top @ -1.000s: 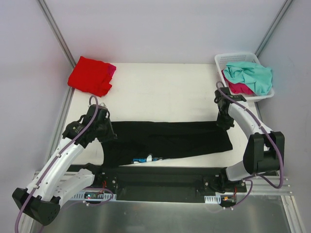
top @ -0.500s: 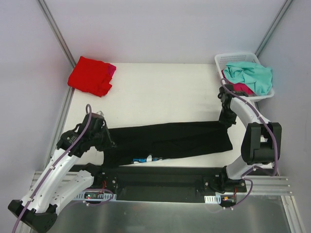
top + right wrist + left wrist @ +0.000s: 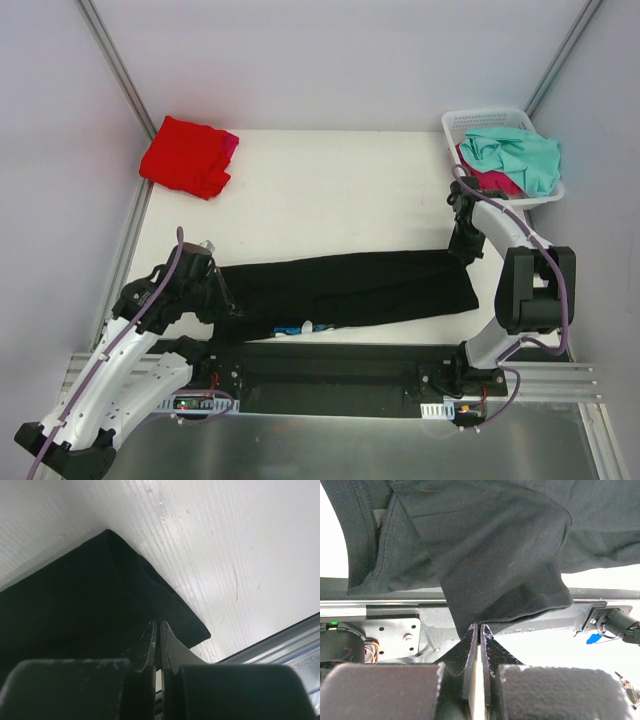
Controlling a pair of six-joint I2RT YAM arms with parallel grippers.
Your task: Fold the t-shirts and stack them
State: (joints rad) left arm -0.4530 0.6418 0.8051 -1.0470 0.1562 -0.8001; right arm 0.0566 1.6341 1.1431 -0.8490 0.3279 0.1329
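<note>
basket: white lattice basket sits at the far right corner of the table. The teal t-shirt is bunched on top in it, with a magenta t-shirt poking out underneath.

far left corner: the red t-shirt is folded, with a bit of pink cloth peeking out on its right side. It's well apart from both arms.

in the way: nothing much on the open tabletop. The right arm rises just beside the basket's near side. A small blue-and-white bit shows at the shirt's near edge, can't tell what it is.

black t-shirt: the black t-shirt is stretched in a long left-to-right band along the near part of the table, and its near left part hangs over the near table edge.

left gripper: the left gripper is at the shirt's left end. The left wrist view has the tips pressed together, pinching the hem, with cloth bunched right beyond them.

right gripper: the right gripper is at the shirt's far right corner. Its jaws are pressed together above the black cloth, and bare table lies just to the right.
</note>
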